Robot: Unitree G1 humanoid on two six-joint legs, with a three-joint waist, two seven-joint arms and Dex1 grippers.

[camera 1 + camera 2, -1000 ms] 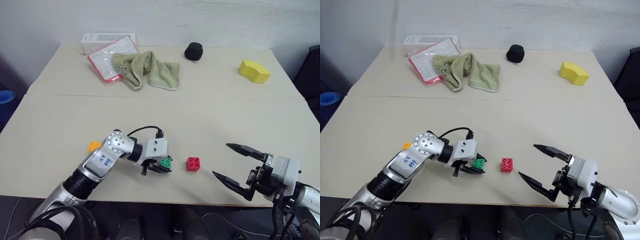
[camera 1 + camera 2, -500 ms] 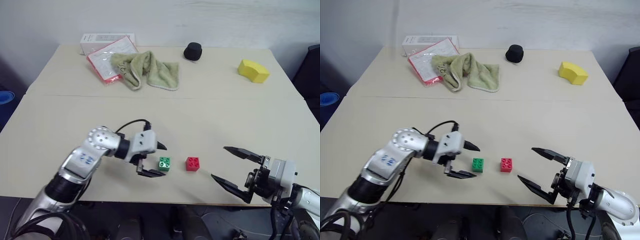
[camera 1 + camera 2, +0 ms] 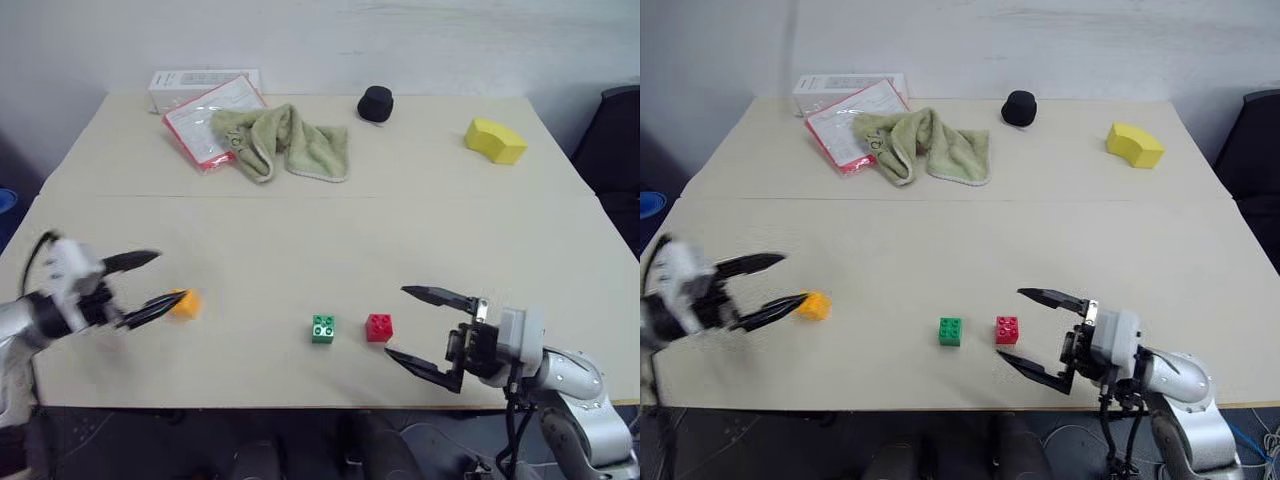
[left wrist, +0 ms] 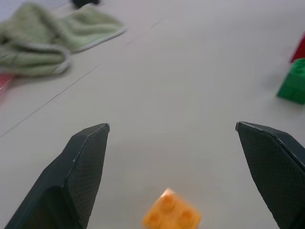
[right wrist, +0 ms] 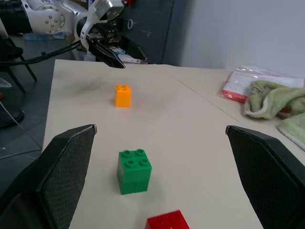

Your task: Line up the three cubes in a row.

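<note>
Near the table's front edge the green cube [image 3: 323,328] and the red cube [image 3: 379,327] sit side by side with a small gap between them. Farther left, the orange cube [image 3: 184,303] stands apart from them. My left gripper [image 3: 168,276] is open just left of the orange cube, and its lower finger tip is close beside the cube. In the left wrist view the orange cube [image 4: 171,214] lies low between the spread fingers. My right gripper [image 3: 396,321] is open just right of the red cube and holds nothing. The right wrist view looks past the green cube [image 5: 134,171] toward the orange cube [image 5: 123,95].
At the back of the table lie a green towel [image 3: 285,140], a red-edged sheet [image 3: 205,115] and a white box [image 3: 190,80]. A black round object [image 3: 375,102] and a yellow wedge block [image 3: 494,140] sit at the back right.
My left gripper opened and let go of the green cube, then swung far left to the orange cube. My right gripper edged left toward the red cube.
</note>
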